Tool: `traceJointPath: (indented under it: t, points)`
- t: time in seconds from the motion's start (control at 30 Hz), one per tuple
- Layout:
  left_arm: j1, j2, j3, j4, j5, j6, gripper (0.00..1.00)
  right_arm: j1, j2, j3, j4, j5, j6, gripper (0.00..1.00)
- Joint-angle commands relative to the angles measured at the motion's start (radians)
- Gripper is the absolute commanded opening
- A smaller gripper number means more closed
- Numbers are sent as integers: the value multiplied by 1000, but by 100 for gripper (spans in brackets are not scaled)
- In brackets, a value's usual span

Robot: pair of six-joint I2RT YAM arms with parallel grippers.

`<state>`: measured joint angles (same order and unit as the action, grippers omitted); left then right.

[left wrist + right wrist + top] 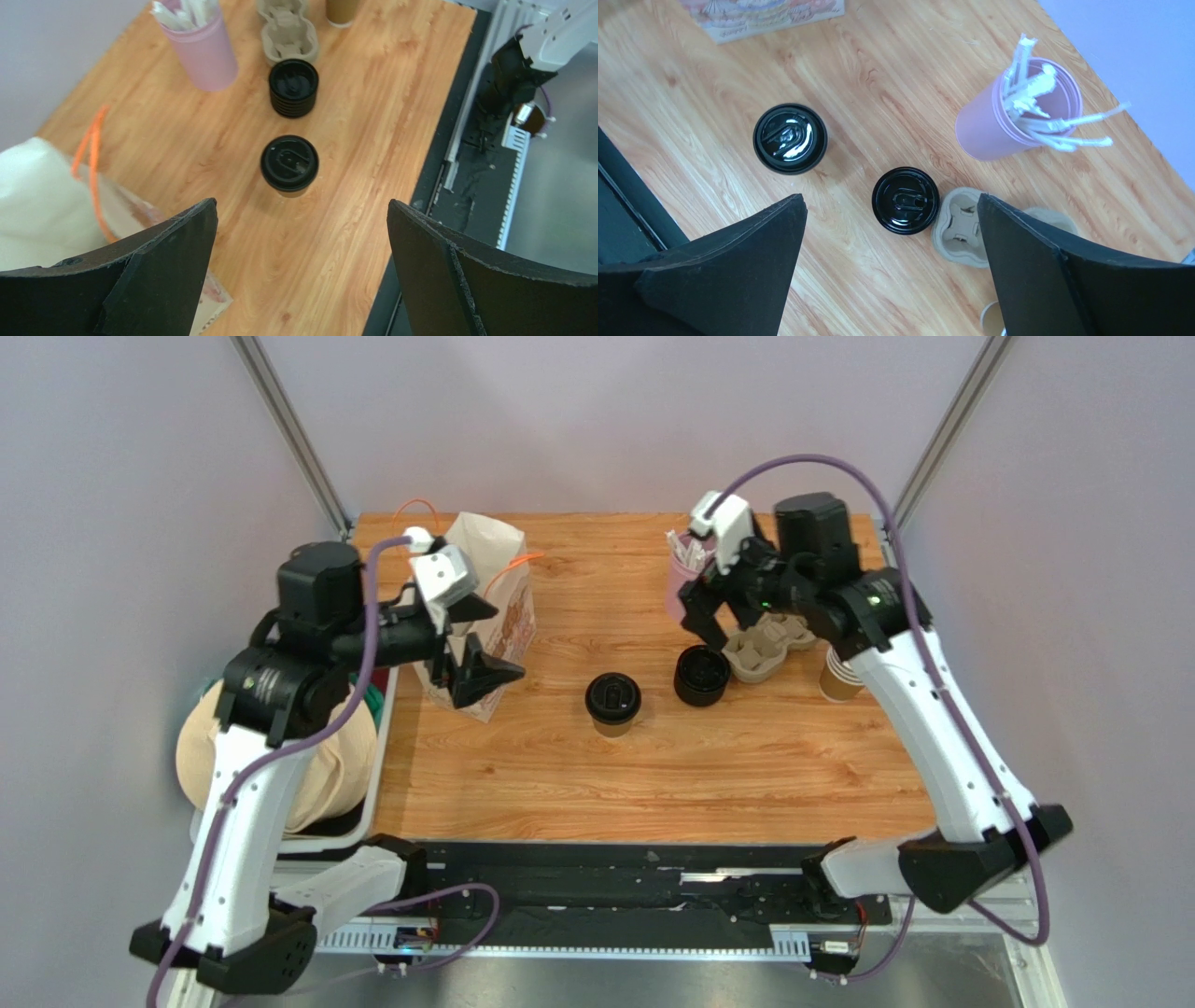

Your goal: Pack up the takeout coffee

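Far left, off the table (730,770) edge: a tan bundle (316,763), contents unclear.

Bag (494,574) stands at the table's left rear with its mouth open, white inside, orange handle (93,164) showing.

Left gripper (300,207) hangs just in front of the bag, at its right side. Fingers (175,259) are spread wide with nothing between them. Whether it touches the bag can't be told.

Coffee (613,700) is upright mid-table with its black lid on. It stands right of the bag and left of the lid stack (701,675), apart from both. Neither gripper touches it.

The lid stack is black, near the coffee, with the pulp carrier (767,647) just beside it on the right. Whether they touch is unclear.

Pink cup (685,567) of white sticks stands behind the lid stack, toward the rear edge.

Right gripper (890,203) hovers above the lid stack and carrier. Fingers (1046,273) are wide apart and grip nothing.

Brown cup stack (839,675) stands right of the carrier, partly hidden by the right arm.
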<state>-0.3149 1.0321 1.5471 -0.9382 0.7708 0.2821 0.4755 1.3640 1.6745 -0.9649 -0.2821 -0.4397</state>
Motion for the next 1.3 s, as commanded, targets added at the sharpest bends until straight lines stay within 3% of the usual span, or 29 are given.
traceJointPath:
  t: [0.0, 0.27, 0.67, 1.27]
  points:
    - [-101, 110, -9, 16, -50, -20, 99, -92, -69, -116, 130, -144, 156, 99]
    - [-197, 351, -12, 71, -86, -115, 99, -164, -106, -206, 178, -221, 226, 99]
    - [-231, 670, 5, 131, -143, -216, 99, -172, -112, -329, 203, -299, 236, 98]
    - [-230, 844, 28, 131, -71, -196, 99, -190, -120, -435, 233, -370, 222, 96]
